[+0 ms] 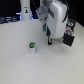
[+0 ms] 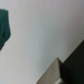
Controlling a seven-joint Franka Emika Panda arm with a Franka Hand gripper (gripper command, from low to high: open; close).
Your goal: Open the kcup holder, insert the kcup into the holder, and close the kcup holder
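The kcup (image 1: 32, 47), a tiny white cup with a green top, stands upright on the white table toward the exterior view's left. The kcup holder (image 1: 68, 39) is a black boxy unit at the exterior view's right. My gripper (image 1: 50, 40) hangs low over the table between them, closer to the holder and touching neither. Its fingers are dark and blurred, so their gap is unreadable. The wrist view shows a black corner of the holder (image 2: 73, 64) with a light edge. It also shows a blurred dark green shape (image 2: 4, 27) at the frame's border.
The white base of my arm stands at the back on the exterior view's left. Dark items line the table's far edge (image 1: 10, 20). My white arm (image 1: 56, 17) reaches down from the back right.
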